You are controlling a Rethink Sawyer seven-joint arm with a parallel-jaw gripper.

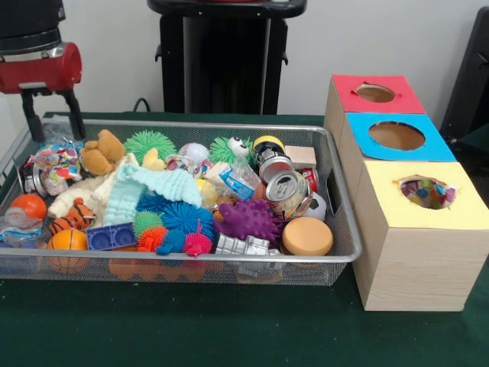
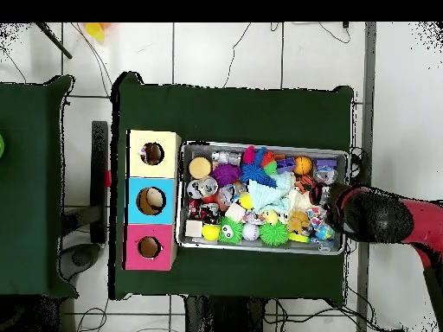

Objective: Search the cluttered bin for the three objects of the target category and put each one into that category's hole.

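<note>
Nearest me in the front view, the silver wire-mesh bin [image 1: 336,256] is packed: a round tan disc [image 1: 307,235] at its near right corner, a purple spiky rubber toy [image 1: 246,220] just left of it, a blue block [image 1: 111,236] and a small orange basketball [image 1: 67,241] at the near left. Mid-bin lies a pale green knitted cloth [image 1: 157,185], with a crushed silver drink can [image 1: 286,189] to its right. Farther back sit a tan teddy bear [image 1: 101,153] and a green spiky ball [image 1: 149,142].

I can't tell which category is the target. The yellow-topped wooden box [image 1: 428,222], nearest on the right, shows colourful bits inside its hole; the blue-topped box [image 1: 397,138] and red-topped box [image 1: 376,93] behind it look empty.

My red and black gripper [image 1: 52,115] hangs over the far left corner of the bin, fingers apart, holding nothing. To do this well, I'd pick something lying on top, come straight down, and lift clear of the mesh wall.

No lettering on the can or wrappers is readable.
</note>
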